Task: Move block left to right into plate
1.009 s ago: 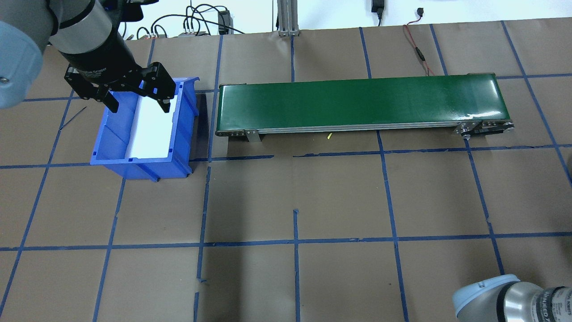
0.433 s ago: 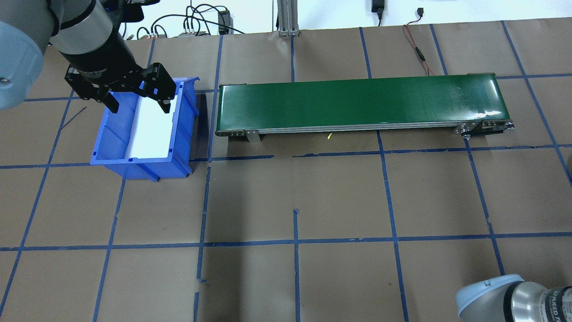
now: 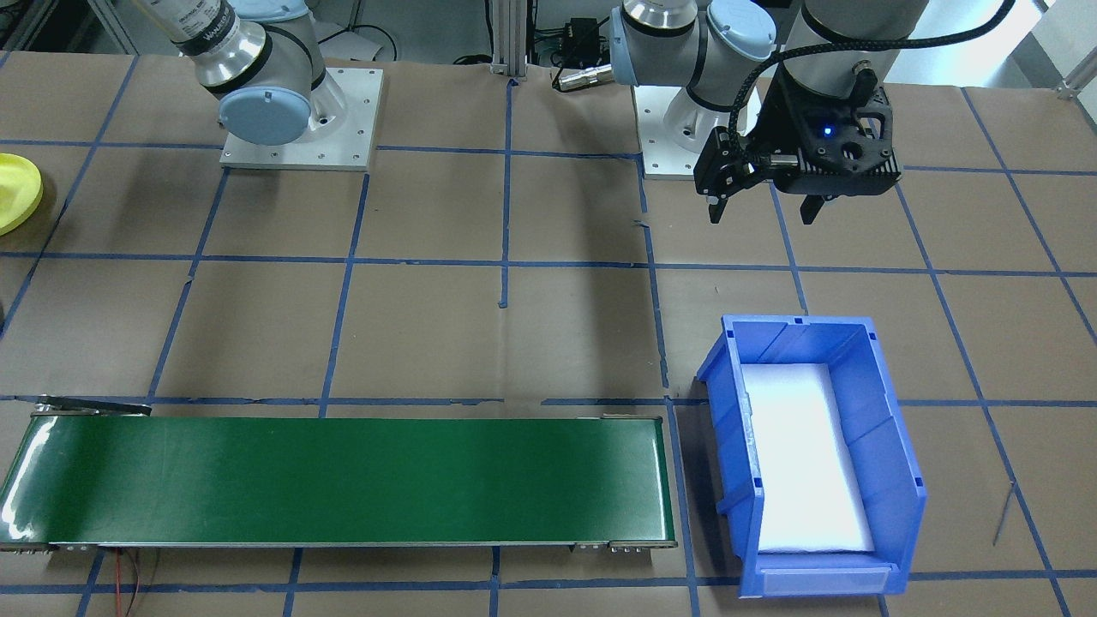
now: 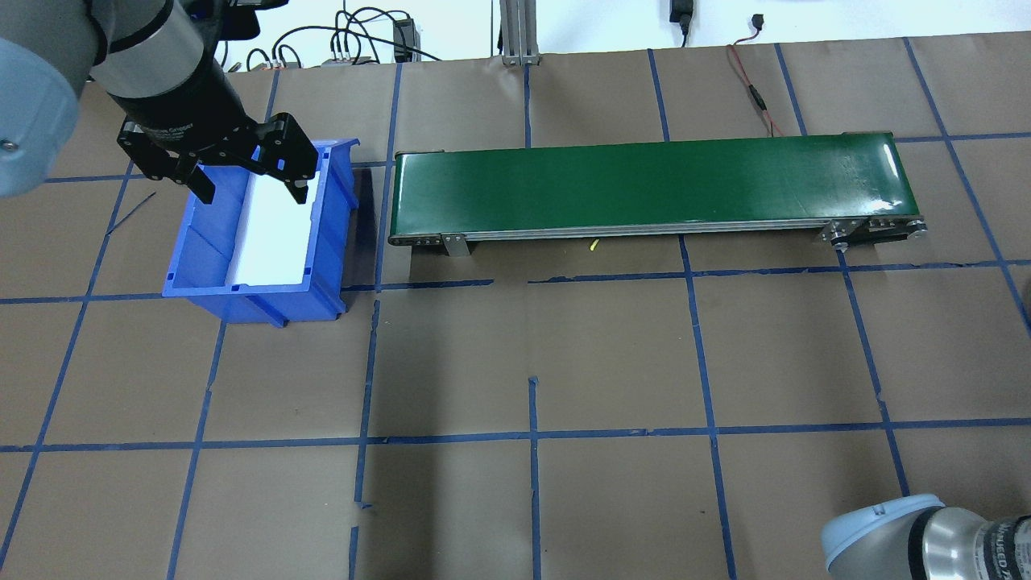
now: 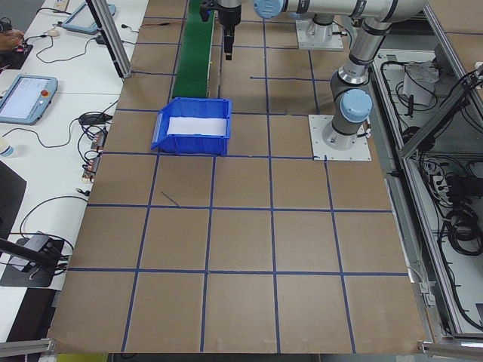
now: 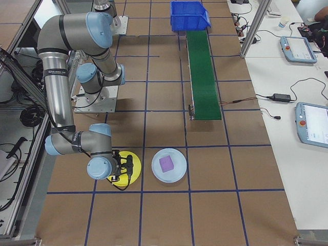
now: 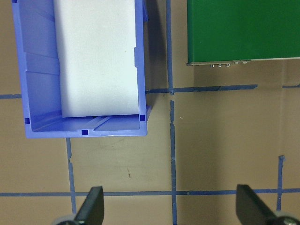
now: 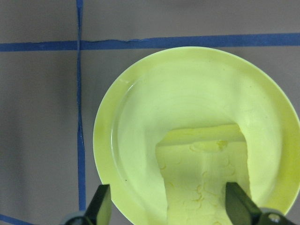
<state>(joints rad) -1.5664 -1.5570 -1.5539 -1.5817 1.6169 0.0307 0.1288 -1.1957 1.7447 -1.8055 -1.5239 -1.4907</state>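
On the bench, left of the green belt, my left gripper waits spread near the blue bin; beyond the belt's right end, my right gripper hangs spread above the yellow plate, in which a yellow block lies, apparently delivered.

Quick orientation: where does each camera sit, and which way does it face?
Front-facing: across the table, facing the robot; both bases, left tool.
Overhead: behind the robot, looking down; left tool, right elbow.
Exterior left: table's left end, looking along; left arm near.
Exterior right: right end; right arm near.
Left wrist: straight down on blue bin; fingertips.
Right wrist: down on yellow plate; fingertips.
Exterior right and right wrist share that plate.
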